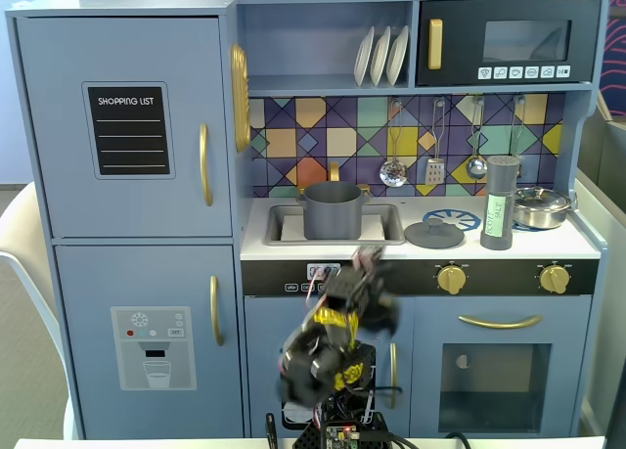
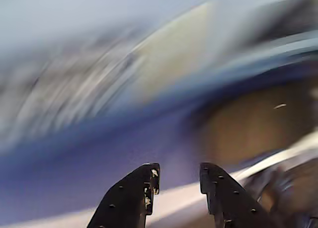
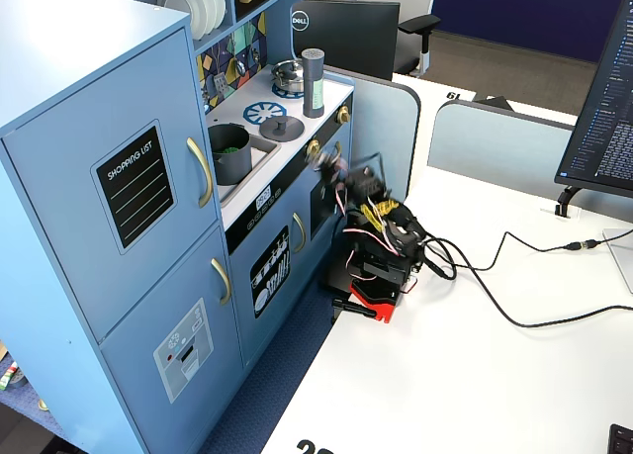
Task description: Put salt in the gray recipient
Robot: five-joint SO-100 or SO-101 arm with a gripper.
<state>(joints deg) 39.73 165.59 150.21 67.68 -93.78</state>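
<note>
The salt point(image 1: 500, 202) is a tall dark gray shaker with a pale green label. It stands on the toy kitchen's counter, right of the stove ring, and also shows in a fixed view point(image 3: 314, 82). The gray recipient point(image 1: 333, 209) is a matte dark gray pot standing in the sink point(image 3: 229, 152). My gripper point(image 1: 370, 260) is blurred, low in front of the counter's knob panel, well below and left of the salt point(image 3: 331, 167). In the wrist view my gripper point(image 2: 179, 171) has its jaws apart with nothing between them. The rest of that view is motion blur.
A shiny silver pot point(image 1: 541, 206) stands right of the salt. A flat gray lid point(image 1: 434, 235) with a knob lies between sink and salt. Utensils point(image 1: 435, 141) hang above the counter. The arm's base stands on a white desk point(image 3: 475, 375) with cables point(image 3: 514, 276) and a monitor point(image 3: 605, 98).
</note>
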